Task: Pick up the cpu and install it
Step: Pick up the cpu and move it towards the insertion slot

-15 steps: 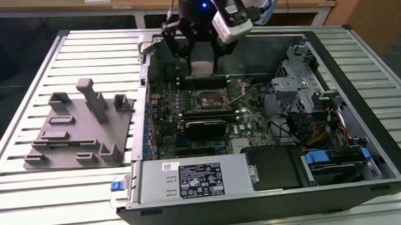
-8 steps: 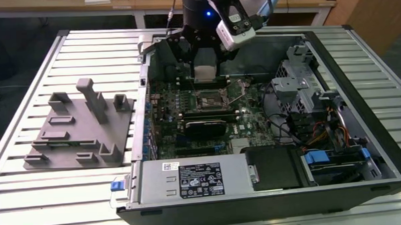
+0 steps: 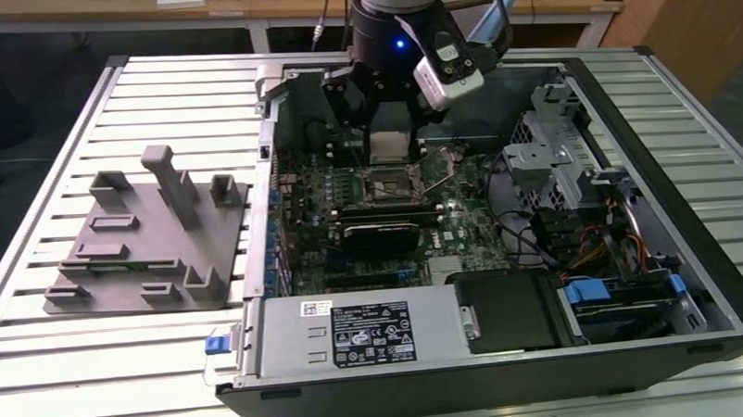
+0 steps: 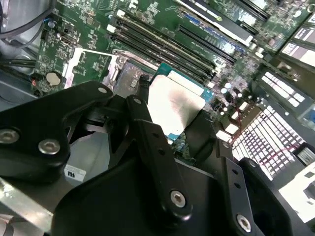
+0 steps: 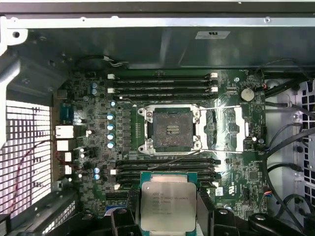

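Observation:
The cpu (image 3: pixel 391 141) is a flat square chip with a silvery top and a thin green rim, and my gripper (image 3: pixel 392 148) is shut on it by two opposite edges. It hangs over the green motherboard (image 3: pixel 465 228) inside the open computer case. In the first wrist view the cpu (image 5: pixel 168 206) sits between the black fingers (image 5: pixel 212 219), a short way off the open, empty socket (image 5: pixel 172 129). In the second wrist view the cpu (image 4: pixel 174 101) is held level above the board, with the socket (image 4: pixel 129 74) partly hidden behind it.
The socket's load plate (image 5: pixel 236 129) lies flipped open beside it. Memory slots (image 5: pixel 162 83) flank the socket on two sides. The case walls, a drive cage (image 3: pixel 555 156), cables (image 3: pixel 595 247) and a power supply (image 3: pixel 351 334) ring the board. A grey fixture (image 3: pixel 150 235) stands on the slatted table at the exterior view's left.

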Available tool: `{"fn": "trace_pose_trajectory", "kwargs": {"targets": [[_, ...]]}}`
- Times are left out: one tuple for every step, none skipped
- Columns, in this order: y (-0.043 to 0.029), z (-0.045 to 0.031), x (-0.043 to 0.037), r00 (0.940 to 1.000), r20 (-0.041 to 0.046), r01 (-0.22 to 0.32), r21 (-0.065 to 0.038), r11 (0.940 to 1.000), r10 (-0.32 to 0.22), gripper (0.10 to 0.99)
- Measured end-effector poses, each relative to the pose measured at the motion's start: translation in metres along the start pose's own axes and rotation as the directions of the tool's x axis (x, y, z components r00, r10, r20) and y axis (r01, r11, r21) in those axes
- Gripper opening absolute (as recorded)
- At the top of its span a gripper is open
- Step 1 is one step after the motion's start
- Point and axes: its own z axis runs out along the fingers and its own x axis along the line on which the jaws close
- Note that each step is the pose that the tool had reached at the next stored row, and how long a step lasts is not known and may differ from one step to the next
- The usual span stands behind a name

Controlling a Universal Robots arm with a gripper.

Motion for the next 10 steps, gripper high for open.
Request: {"fn": "trace_pose_trajectory", "kwargs": {"targets": [[0.0, 0.0018, -0.0014, 1.0, -0.0008, 0.0, 0.0, 1.0, 0.0, 0.541], [0.0, 0.0037, -0.0029, 1.0, -0.0016, 0.0, 0.0, 1.0, 0.0, 0.541], [0.0, 0.0056, -0.0044, 1.0, -0.0026, 0.0, 0.0, 1.0, 0.0, 0.541], [0.0001, 0.0074, -0.0058, 1.0, -0.0036, 0.0, 0.0, 1.0, 0.0, 0.541], [0.0001, 0.0092, -0.0071, 1.0, -0.0046, 0.0, 0.0, 1.0, 0.0, 0.541], [0.0002, 0.0109, -0.0082, 1.0, -0.0057, 0.0, 0.0, 1.0, 0.0, 0.541], [0.0003, 0.0126, -0.0093, 1.0, -0.0066, 0.0, 0.0, 1.0, 0.0, 0.541], [0.0004, 0.0143, -0.0103, 1.0, -0.0076, 0.0, 0.0, 1.0, 0.0, 0.541], [0.0005, 0.016, -0.0115, 1.0, -0.0087, 0.0, 0.0, 1.0, 0.0, 0.541], [0.0007, 0.0178, -0.0128, 1.0, -0.0099, 0.0, 0.0, 1.0, 0.0, 0.541]]}}
